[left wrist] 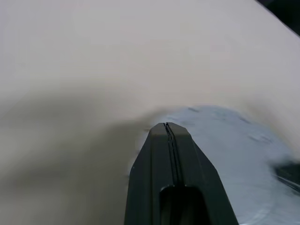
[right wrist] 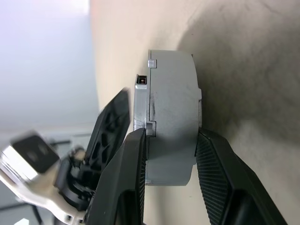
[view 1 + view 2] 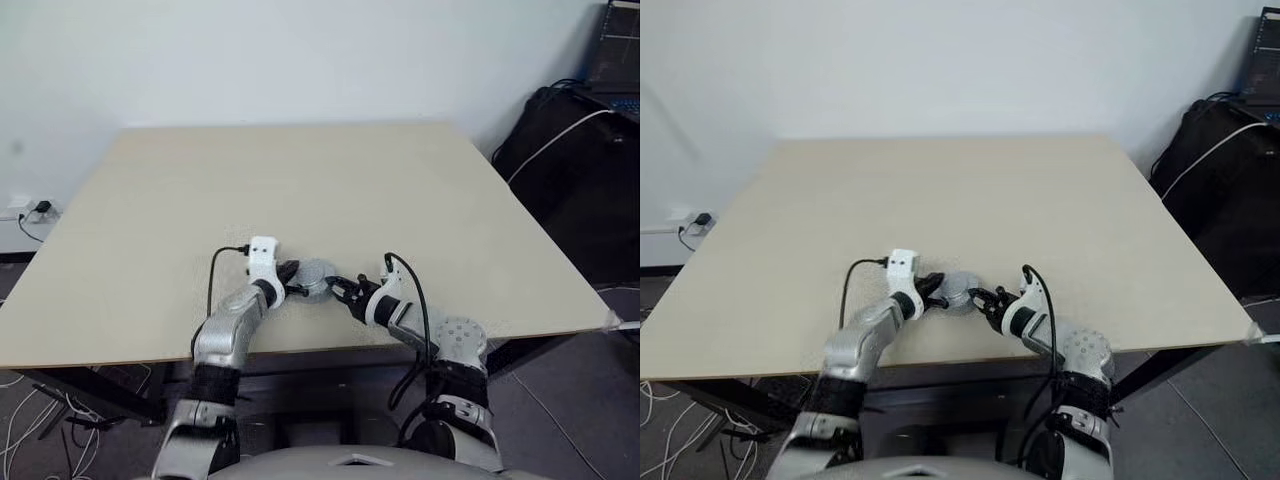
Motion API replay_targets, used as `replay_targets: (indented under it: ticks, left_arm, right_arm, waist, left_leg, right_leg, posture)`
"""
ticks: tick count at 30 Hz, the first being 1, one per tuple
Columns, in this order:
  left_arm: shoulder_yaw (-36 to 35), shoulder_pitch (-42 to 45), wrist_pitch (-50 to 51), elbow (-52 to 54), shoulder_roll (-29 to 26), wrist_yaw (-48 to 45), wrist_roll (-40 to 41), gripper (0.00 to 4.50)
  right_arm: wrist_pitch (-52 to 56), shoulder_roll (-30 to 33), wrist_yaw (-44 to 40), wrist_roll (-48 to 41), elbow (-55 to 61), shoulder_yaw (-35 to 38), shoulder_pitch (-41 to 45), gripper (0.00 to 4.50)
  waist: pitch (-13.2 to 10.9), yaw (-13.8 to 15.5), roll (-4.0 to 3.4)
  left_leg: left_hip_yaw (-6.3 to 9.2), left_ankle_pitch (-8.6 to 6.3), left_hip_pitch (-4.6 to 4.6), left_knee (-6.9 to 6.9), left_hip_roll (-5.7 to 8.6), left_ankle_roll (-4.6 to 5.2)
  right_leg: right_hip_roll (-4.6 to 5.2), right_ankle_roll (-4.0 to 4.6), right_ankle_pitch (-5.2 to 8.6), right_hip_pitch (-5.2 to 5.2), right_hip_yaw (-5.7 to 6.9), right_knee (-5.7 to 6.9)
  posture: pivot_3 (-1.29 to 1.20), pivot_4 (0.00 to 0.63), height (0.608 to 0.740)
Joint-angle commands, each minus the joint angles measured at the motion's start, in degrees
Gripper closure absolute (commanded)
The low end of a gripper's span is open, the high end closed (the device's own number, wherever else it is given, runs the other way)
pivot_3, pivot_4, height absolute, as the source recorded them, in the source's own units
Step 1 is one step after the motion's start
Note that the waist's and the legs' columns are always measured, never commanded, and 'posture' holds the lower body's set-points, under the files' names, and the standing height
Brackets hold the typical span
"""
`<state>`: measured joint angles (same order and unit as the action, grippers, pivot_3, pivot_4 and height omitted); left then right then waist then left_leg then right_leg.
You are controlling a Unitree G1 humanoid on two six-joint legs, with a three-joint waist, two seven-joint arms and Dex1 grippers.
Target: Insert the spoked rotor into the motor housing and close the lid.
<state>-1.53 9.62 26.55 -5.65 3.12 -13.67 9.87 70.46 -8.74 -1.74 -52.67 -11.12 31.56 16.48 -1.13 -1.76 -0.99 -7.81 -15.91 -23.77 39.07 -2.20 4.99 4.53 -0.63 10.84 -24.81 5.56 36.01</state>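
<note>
Near the front edge of the pale wooden bench [image 3: 140,250], about midway along it, the two arms meet over one round grey-silver metal motor assembly [image 3: 316,277]: the smooth lid sits on the housing, so the motor looks already closed with the spoked rotor presumably inside, though the interior is hidden. The right gripper [image 2: 169,154] has its two black ribbed fingers clamped across the assembly's thickness, one on each flat face, part-way open only because the body fills the gap; this seems meant to steady the stack or squeeze lid and housing together. The left gripper [image 1: 169,129] is fully closed with nothing between its fingers, its tip at the grey disc's edge, probably to brace it or press it. Beyond them the bench top is bare to its far edge. Count: one motor assembly, two grippers.
</note>
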Motion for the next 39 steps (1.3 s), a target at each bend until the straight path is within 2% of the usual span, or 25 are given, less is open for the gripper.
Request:
replay_targets:
  ticks: [1, 3, 7, 10, 17, 21, 25, 34, 35, 39]
  left_arm:
    - [-2.6, -5.2, -4.5, 9.2, 1.5, 3.2, 1.7, 4.5]
    - [-3.2, -8.6, -4.0, 12.2, 2.0, 2.9, 3.9, 4.5]
    - [-8.9, -14.9, 2.8, 17.0, 5.3, -1.9, 21.7, 4.5]
    - [-10.1, -18.3, 4.4, 19.2, 7.4, -3.6, 32.1, 4.5]
    - [-4.1, -25.3, 6.5, 21.4, 11.3, -5.0, 49.2, 4.5]
    - [-0.7, -26.8, 7.1, 20.5, 10.5, -4.6, 57.2, 4.5]
    - [0.3, -26.9, 6.2, 19.4, 9.5, -4.7, 63.3, 3.27]
    - [2.1, -27.1, 2.6, 18.7, 9.0, -3.9, 66.1, 0.23]
    - [2.3, -27.1, 2.2, 18.6, 9.0, -3.8, 66.3, 0.03]
    - [2.6, -27.0, 1.7, 18.0, 8.9, -3.2, 67.5, 0.03]
  right_arm:
    - [-1.0, -1.6, -1.0, -5.7, 3.4, 1.6, 0.2, 3.28]
    - [-0.8, -1.9, -1.0, -6.8, 3.8, 1.7, 0.0, 3.28]
    - [-1.5, -3.1, -1.8, -10.4, 4.2, 1.9, -0.2, 3.28]
    - [-1.4, -3.6, -2.2, -13.8, 4.6, 1.5, -0.3, 3.28]
    - [-0.4, -3.2, -1.8, -19.5, 5.5, -1.6, 0.5, 3.28]
    - [-1.0, -2.2, -0.9, -21.2, 5.7, -2.8, 0.8, 3.28]
    - [-0.9, -1.1, 0.2, -22.3, 6.3, -4.1, 1.0, 3.28]
    - [-1.6, 0.7, 1.9, -24.2, 6.6, -5.3, 0.5, 3.28]
    - [-1.6, 0.9, 2.0, -24.5, 6.5, -5.5, 0.5, 3.28]
    - [-1.0, 1.6, 1.9, -25.5, 6.7, -6.2, 0.4, 3.28]
  waist:
    - [0.0, 0.0, -0.01]
    - [-0.1, 0.2, 0.0]
    - [-0.2, 0.1, 0.04]
    - [-0.2, 0.1, 0.04]
    - [-0.3, -0.2, 0.04]
    - [-0.3, -0.3, 0.06]
    - [-0.3, -0.3, 0.04]
    - [-0.3, -0.3, 0.04]
    - [-0.3, -0.3, 0.04]
    - [-0.3, -0.3, 0.04]
  left_leg:
    - [-0.01, 0.0, 0.0, 0.0, 0.0, 0.0]
    - [-0.01, -0.01, -0.02, 0.01, 0.0, 0.01]
    - [-0.02, -0.02, -0.05, 0.03, 0.0, 0.04]
    - [-0.02, -0.02, -0.12, 0.02, -0.01, 0.04]
    - [-0.09, -0.03, -0.15, 0.03, 0.01, 0.06]
    - [-0.1, -0.04, -0.08, 0.03, 0.0, 0.08]
    - [-0.08, -0.03, -0.08, 0.04, -0.02, 0.07]
    - [-0.17, -0.04, -0.13, 0.03, 0.01, 0.07]
    - [-0.17, -0.04, -0.13, 0.03, 0.01, 0.08]
    - [-0.17, -0.04, -0.11, 0.03, 0.01, 0.08]
  right_leg:
    - [0.0, 0.02, 0.0, -0.01, 0.01, 0.0]
    - [0.01, -0.06, 0.05, -0.02, 0.02, -0.01]
    - [0.06, -0.19, 0.12, -0.34, 0.06, -0.05]
    - [0.06, -0.19, 0.12, -0.42, 0.07, -0.05]
    - [-0.12, -0.19, 0.11, -0.26, 0.05, -0.04]
    - [-0.12, -0.21, 0.12, -0.17, 0.05, -0.05]
    - [-0.1, -0.2, 0.11, -0.39, 0.04, -0.05]
    - [-0.27, -0.2, 0.11, -0.35, 0.02, -0.05]
    - [-0.27, -0.2, 0.11, -0.35, 0.02, -0.05]
    - [-0.27, -0.2, 0.11, -0.37, 0.03, -0.05]
  posture:
    - [0.0, 0.0, 0.74]
    - [0.0, 0.0, 0.74]
    - [0.0, 0.0, 0.74]
    - [0.0, 0.0, 0.74]
    - [0.0, 0.0, 0.74]
    - [0.0, 0.0, 0.74]
    - [0.0, 0.0, 0.74]
    - [0.0, 0.0, 0.74]
    - [0.0, 0.0, 0.74]
    - [0.0, 0.0, 0.74]
